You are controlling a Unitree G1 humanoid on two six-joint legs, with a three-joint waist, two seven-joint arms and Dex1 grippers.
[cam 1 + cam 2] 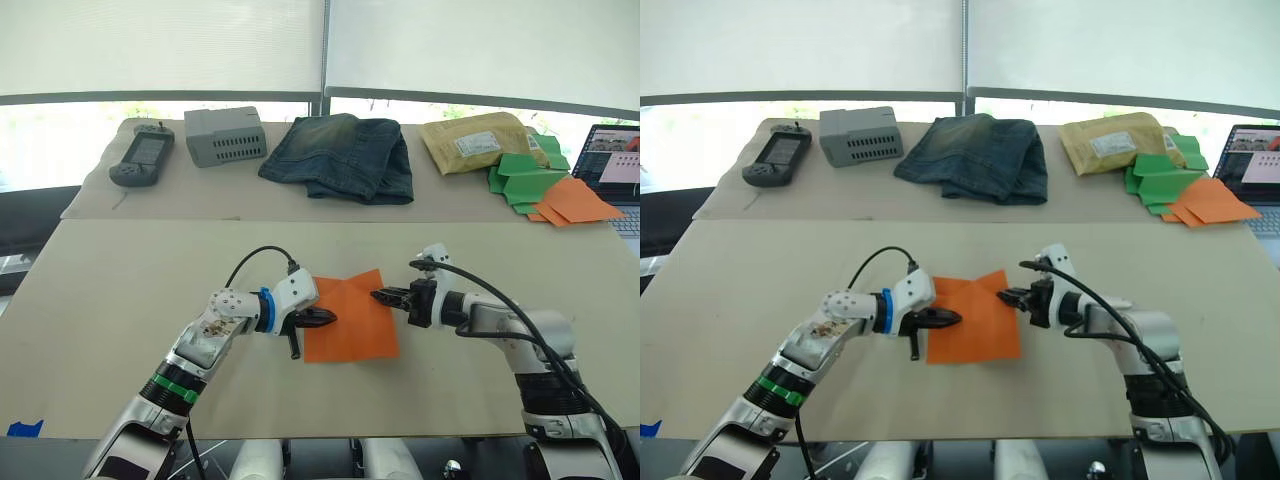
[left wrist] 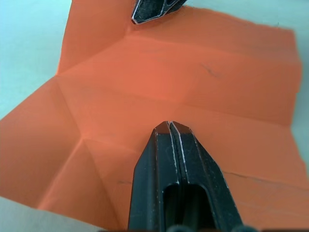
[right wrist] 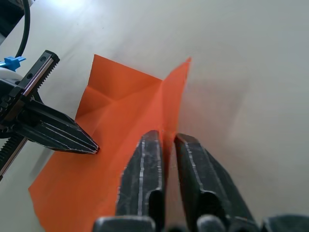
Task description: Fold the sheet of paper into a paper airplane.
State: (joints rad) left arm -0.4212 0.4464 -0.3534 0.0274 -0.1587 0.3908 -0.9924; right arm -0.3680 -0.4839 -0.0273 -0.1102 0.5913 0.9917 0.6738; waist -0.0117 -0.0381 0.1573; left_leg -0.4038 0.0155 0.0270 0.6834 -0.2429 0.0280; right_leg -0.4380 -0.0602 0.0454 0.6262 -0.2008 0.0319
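Paper: orange paper (image 1: 348,317) is seen lying nearly flat on the table (image 1: 130,280), between the two grippers, with old fold lines across it and one corner lifted a little.
Feel: it is judged to be very light and thin. It bends easily and can be torn or crumpled if it is squeezed hard. It can slide on the smooth table when pushed.
Where to hold: an edge or the raised corner is judged the best place to be pinched, because the flat middle cannot be picked up.
Left gripper: the left gripper (image 1: 322,319) is reached in low from the paper's left side. Its tip is laid over the paper's left edge. Its fingers are pressed together, with nothing seen between them.
Right gripper: the right gripper (image 1: 384,296) is reached in low from the paper's right side, and its tip is set at the right edge, near the raised corner. Its fingers (image 3: 144,179) are held a little apart, with the paper's edge at the gap. Whether the edge is pinched cannot be told.
Airplane: no plane shape has been made yet.
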